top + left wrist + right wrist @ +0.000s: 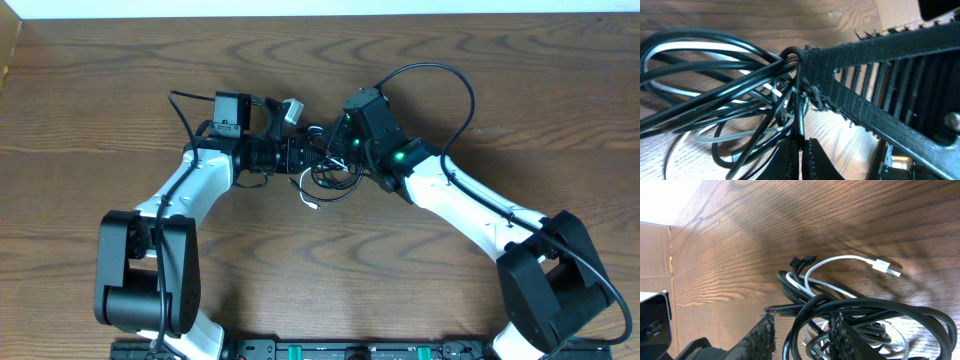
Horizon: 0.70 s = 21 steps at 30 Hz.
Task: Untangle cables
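Progress: barely started, by my read. The black cable (910,312) and white cable (840,259) are in one tangle (330,180) mid-table (100,100), loops threaded through each other, nothing pulled free. The white cable's plug end (885,266) pokes out of the tangle on its far side in the right wrist view. A black plug (805,260) sticks up at the tangle's upper edge there. All the separating is left: pull one cable out, lay both apart.

Arms: both reach in well above the table and meet at the tangle, left arm from the tangle's left, right arm from its right, wrists nearly nose to nose.

Left gripper (801,145): jaws closed tight, a black cable strand pinched between them at the tangle's edge. Several more black loops fan out from that pinch, with white strands underneath.

Right gripper (801,317): jaws partly apart, straddling black loops at the near side of the tangle. A gap shows on one side, so no firm clamp. One of its ribbed fingers (880,85) crosses right above the left gripper's pinch point, close to touching the strands.
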Each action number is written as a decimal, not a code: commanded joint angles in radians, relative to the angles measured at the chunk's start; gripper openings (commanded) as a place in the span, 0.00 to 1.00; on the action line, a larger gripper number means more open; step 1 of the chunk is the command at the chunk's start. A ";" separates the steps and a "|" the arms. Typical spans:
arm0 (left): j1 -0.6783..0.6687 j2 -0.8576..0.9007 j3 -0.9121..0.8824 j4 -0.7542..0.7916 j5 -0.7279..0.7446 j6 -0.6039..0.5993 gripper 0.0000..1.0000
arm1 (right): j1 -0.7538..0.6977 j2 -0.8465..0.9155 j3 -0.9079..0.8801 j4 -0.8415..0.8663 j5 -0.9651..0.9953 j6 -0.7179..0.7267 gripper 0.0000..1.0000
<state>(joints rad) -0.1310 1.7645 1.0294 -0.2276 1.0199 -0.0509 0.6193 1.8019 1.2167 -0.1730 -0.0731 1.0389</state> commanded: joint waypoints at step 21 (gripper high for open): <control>-0.027 0.013 0.006 0.013 0.091 0.058 0.08 | 0.028 -0.016 0.011 -0.051 0.037 0.006 0.17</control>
<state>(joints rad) -0.1577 1.7657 1.0294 -0.2184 1.0954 -0.0177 0.6296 1.8019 1.2167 -0.2043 -0.0628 1.0458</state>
